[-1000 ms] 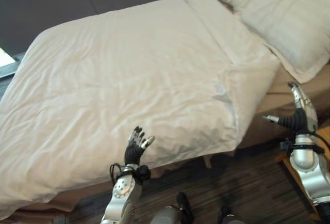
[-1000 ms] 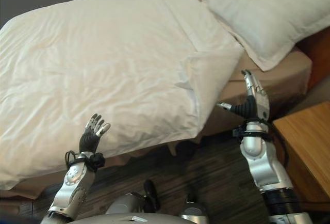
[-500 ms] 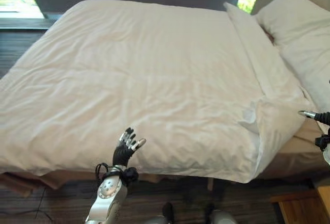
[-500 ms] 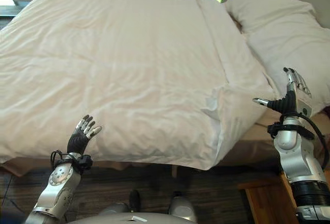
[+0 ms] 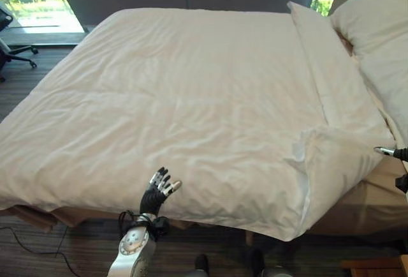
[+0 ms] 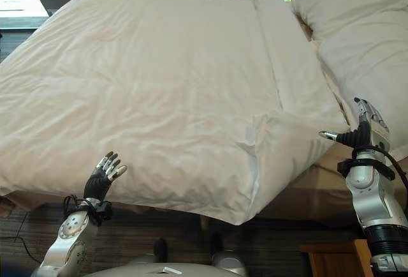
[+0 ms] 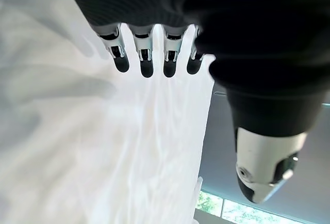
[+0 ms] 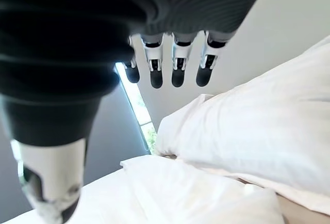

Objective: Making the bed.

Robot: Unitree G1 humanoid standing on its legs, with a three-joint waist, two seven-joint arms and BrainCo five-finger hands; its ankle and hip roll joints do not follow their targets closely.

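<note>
A white duvet (image 5: 191, 98) is spread over nearly the whole bed (image 6: 306, 191), with its near corner at the head end bunched and hanging over the bed's near edge, where the tan sheet is exposed. Two pillows (image 6: 357, 41) are seen at the head end. Between the earlier pictures and now the whole scene has been shifted and levelled, which is read as a move of the camera and not of the bedding; the duvet's folds and the drooping corner appear unchanged. The left hand (image 5: 156, 191) has stayed raised just off the near edge, fingers spread and straight, holding nothing; the right hand (image 6: 363, 133) has stayed by the head-end corner, thumb stuck out, fingers straight, also empty. It is judged that spreading is largely done and that the hanging corner is still to be straightened, a move for which the right hand is best placed. In the left wrist view the left hand's fingers (image 7: 144, 61) are shown straight above the cloth, apart from it, which the eye views leave less clear. In the right wrist view the pillows and the duvet's folded top band are shown beyond the open fingers (image 8: 178, 69); an office chair (image 5: 13, 47) by the window is caught in the left eye view.
</note>
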